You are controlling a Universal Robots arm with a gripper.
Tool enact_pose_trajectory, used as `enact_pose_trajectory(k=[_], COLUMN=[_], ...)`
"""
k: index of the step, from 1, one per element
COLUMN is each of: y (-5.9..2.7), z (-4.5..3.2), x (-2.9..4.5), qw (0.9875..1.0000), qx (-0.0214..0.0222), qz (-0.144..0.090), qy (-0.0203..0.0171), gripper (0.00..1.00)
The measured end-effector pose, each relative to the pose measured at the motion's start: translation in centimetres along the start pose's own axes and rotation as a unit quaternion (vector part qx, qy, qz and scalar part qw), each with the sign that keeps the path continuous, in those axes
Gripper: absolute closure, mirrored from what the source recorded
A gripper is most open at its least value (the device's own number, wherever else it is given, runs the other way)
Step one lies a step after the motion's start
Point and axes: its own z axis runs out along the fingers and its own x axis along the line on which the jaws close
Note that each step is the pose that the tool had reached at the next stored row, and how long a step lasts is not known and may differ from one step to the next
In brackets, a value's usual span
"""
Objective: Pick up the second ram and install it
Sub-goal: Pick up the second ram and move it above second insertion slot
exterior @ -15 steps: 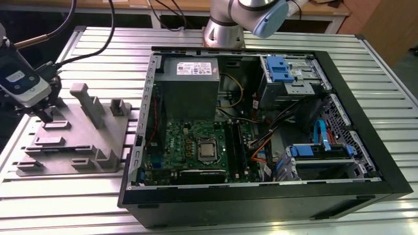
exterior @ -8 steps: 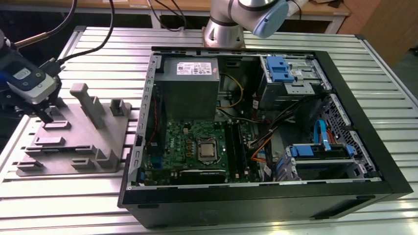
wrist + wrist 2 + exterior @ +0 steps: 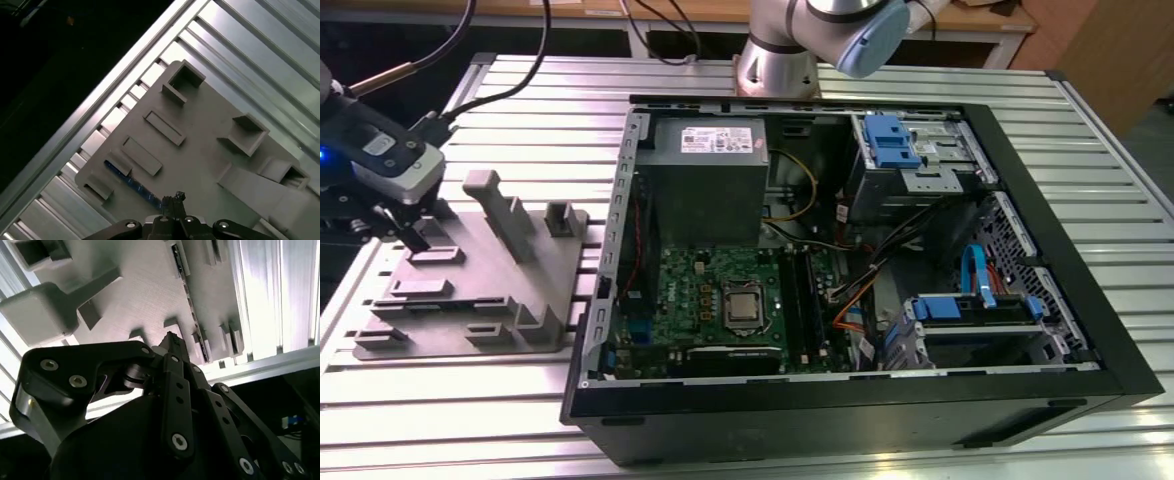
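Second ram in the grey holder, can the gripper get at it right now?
Probably yes. The second ram lies uncovered in the grey holder, and the gripper hangs close by one end. The fingers look shut, though.

A slatted metal table carries an open black computer case, its side panel off. Inside, a grey power supply sits above a green motherboard with a silver processor at its middle, and blue-trimmed drive cages stand toward the exterior view's right. Just beside the case, on the exterior view's left, lies a grey fixture tray with raised blocks. The tool hangs over the tray's far left edge. The arm's base stands behind the case.
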Motion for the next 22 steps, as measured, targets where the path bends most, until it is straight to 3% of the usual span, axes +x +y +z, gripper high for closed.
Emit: enact_pose_trajectory(k=[6,11,14,17,22], y=[-0.01,-0.01,-0.01,-0.02,-0.03], z=[0.16,0.29,0.39,0.48,0.64], x=[0.01,0.01,0.01,0.01,0.02], qw=[0.9985,0.995,0.9921,0.9883,0.9808], qx=[-0.0012,-0.0022,-0.0029,-0.0035,-0.0045], qz=[-0.055,-0.1,-0.125,-0.152,-0.195], qy=[0.0024,0.0044,0.0055,0.0067,0.0085], gripper=[0.93,0.93,0.93,0.93,0.93])
